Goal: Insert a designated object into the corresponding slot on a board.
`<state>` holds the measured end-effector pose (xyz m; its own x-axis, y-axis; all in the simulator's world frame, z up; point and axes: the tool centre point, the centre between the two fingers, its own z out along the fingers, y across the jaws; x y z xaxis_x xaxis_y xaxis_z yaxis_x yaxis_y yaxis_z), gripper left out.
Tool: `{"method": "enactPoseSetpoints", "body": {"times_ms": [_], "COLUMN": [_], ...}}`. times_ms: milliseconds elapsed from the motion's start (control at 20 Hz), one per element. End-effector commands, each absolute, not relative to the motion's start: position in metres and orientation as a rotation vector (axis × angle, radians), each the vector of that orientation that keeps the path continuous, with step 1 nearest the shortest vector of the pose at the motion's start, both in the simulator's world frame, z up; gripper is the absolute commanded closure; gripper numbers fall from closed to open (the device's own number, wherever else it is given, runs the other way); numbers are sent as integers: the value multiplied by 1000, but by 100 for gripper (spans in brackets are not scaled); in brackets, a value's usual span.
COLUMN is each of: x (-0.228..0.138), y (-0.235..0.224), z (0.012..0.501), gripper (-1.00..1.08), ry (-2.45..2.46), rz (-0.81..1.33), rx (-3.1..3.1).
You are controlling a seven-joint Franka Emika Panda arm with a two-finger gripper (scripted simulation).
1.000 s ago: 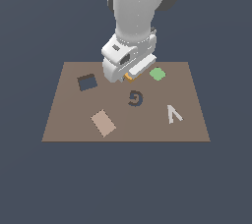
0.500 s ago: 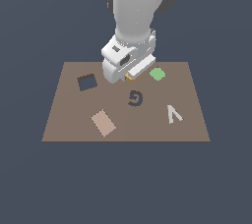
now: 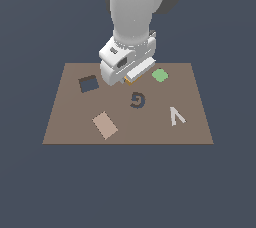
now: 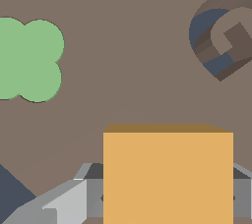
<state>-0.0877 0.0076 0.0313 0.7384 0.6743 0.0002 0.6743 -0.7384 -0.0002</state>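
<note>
The pincer (image 3: 131, 77) hung low over the brown board (image 3: 70, 122), fingers closed on the orange block (image 4: 167, 174), which sat clamped between them. The navy square slot (image 3: 89, 84) lay just off to the exterior view's left; the green piece (image 3: 159, 75) to its right.

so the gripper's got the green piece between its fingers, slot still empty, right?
Not the green piece: it lies free on the board. The wrist view shows the orange block between the fingers of the gripper. The slot is still empty.
</note>
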Motion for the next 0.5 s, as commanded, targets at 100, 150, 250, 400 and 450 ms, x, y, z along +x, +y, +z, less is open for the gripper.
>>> {"method": "enactPoseSetpoints", "body": {"times_ms": [100, 150, 250, 400, 450], "x": [-76, -73, -66, -59, -58], "y": [-22, -32, -55, -91, -101], "z": [34, 34, 36, 38, 39], "gripper": [108, 108, 108, 108, 108], "ry": [-1019, -980, -888, -749, -709], "rz": [-2, -2, -2, -2, -2], "rx": [-2972, -2985, -3013, -3050, -3060]}}
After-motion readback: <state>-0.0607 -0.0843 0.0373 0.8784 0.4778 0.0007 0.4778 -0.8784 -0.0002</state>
